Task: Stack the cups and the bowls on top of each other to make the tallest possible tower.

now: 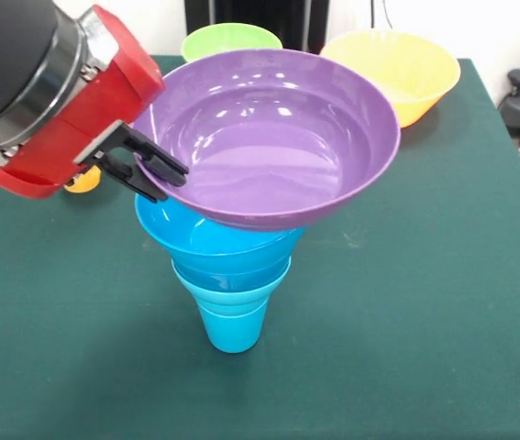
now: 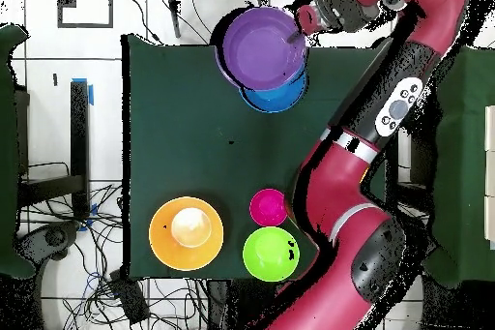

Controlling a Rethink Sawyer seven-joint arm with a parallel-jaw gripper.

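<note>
A blue cup [image 1: 232, 328] stands rim up on the green table as the tower's base. Two nested blue bowls [image 1: 214, 249] sit in it. The wide purple bowl [image 1: 273, 137] is held above them, tilted and set off to the right. My gripper [image 1: 170, 183] is shut on the purple bowl's left rim, one finger inside and one outside. In the overhead view the gripper [image 2: 295, 26] is at the right rim of the purple bowl [image 2: 261, 47], with a blue bowl [image 2: 277, 96] showing under it.
The yellow-orange bowl [image 1: 397, 69] and the green bowl [image 1: 230, 38] stand at the far side. The overhead view shows a pale yellow cup [image 2: 190, 226] inside the yellow-orange bowl [image 2: 164, 249], with a pink bowl [image 2: 268, 207] and the green bowl [image 2: 269, 254] beside it. Something orange [image 1: 83, 181] peeks out behind the gripper.
</note>
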